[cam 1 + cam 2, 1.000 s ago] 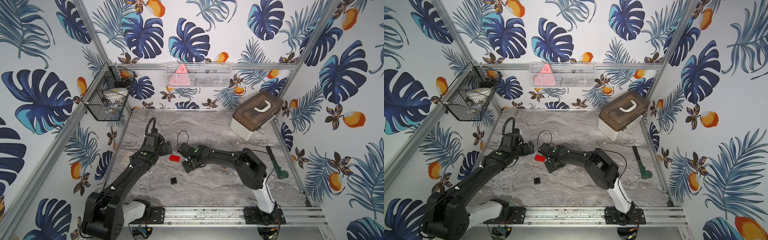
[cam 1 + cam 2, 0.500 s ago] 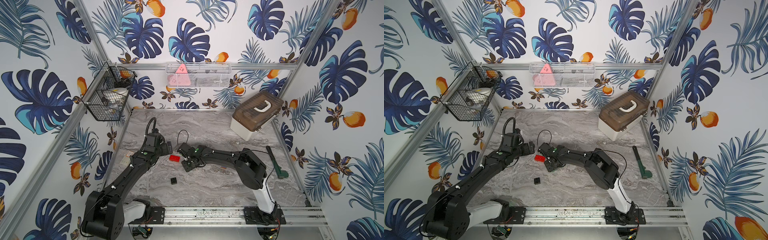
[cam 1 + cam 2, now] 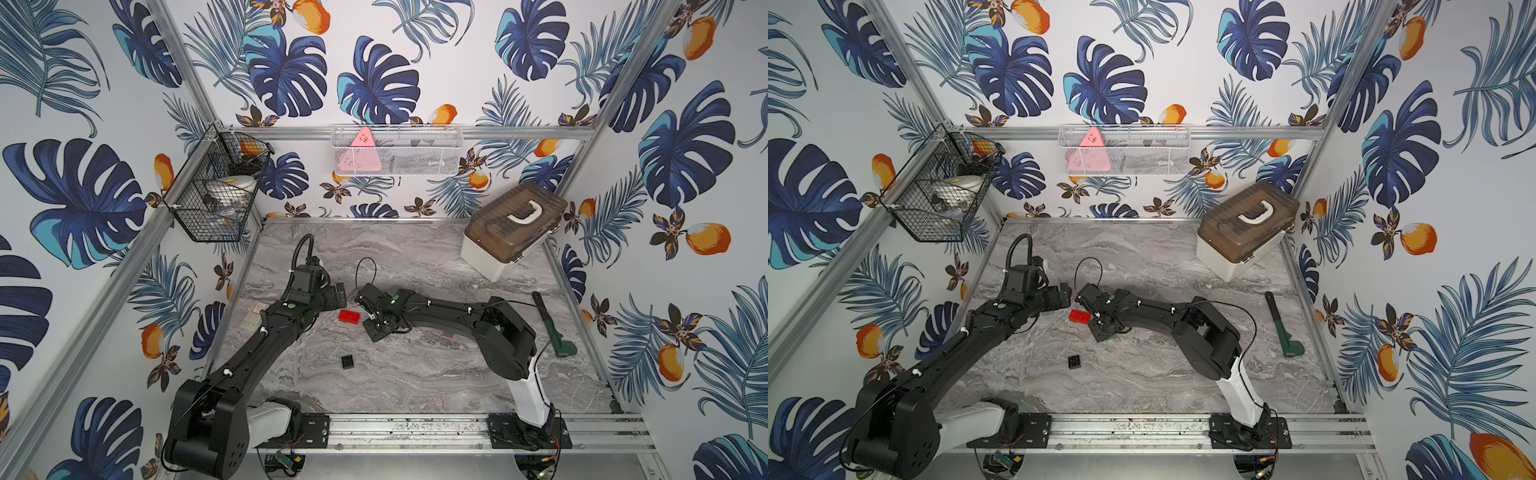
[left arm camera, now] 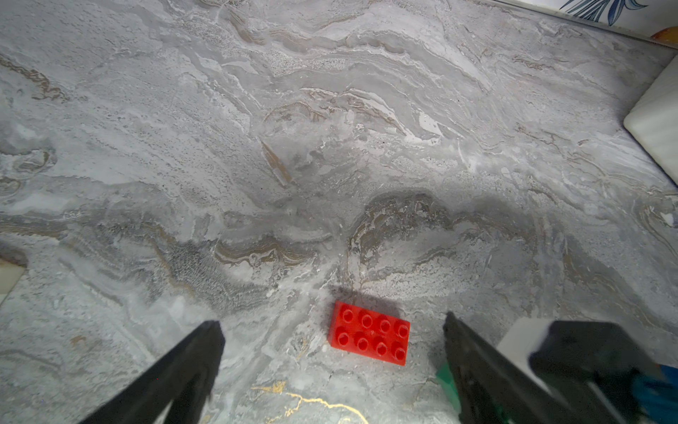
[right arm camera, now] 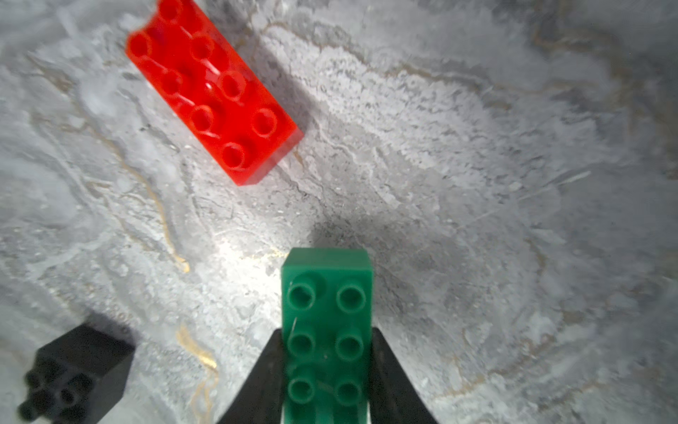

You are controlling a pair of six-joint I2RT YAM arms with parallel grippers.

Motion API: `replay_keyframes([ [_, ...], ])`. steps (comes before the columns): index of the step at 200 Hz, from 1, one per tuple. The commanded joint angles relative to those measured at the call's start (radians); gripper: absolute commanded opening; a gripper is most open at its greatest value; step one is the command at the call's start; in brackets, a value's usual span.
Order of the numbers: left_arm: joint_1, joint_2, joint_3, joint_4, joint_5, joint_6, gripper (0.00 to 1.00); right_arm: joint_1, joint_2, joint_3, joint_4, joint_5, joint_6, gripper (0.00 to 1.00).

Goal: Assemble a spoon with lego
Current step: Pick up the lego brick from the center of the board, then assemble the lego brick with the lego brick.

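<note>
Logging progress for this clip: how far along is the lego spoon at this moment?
Done: no assembled spoon shows in any view. In hand: the right gripper is shut on the green brick, studs up. Left to do: the red brick and the black brick lie loose and apart on the table, with the left gripper open by the red one.

Evenly bright overhead light — wrist views soft, edges blurred.

The right gripper has drawn its jaws in and now pinches the green brick by its long sides; the top views seem too distant to show this.
</note>
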Motion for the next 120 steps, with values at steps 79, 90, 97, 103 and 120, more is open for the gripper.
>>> replay_keyframes([
  [79, -0.127, 0.047, 0.039, 0.037, 0.018, 0.022, 0.99, -0.139, -0.386, -0.074, -0.215, -0.012, -0.314, 0.29],
  [90, -0.150, 0.064, 0.047, 0.045, 0.014, 0.015, 0.99, -0.187, -0.444, -0.109, -0.234, -0.036, -0.348, 0.28],
  [97, -0.171, 0.074, 0.056, 0.050, 0.009, 0.011, 0.99, -0.213, -0.477, -0.129, -0.249, -0.041, -0.371, 0.28],
  [103, -0.185, 0.086, 0.064, 0.055, 0.009, 0.008, 0.99, -0.235, -0.502, -0.146, -0.261, -0.040, -0.390, 0.27],
  [120, -0.220, 0.131, 0.092, 0.062, 0.020, -0.001, 0.99, -0.291, -0.557, -0.179, -0.320, -0.047, -0.437, 0.27],
])
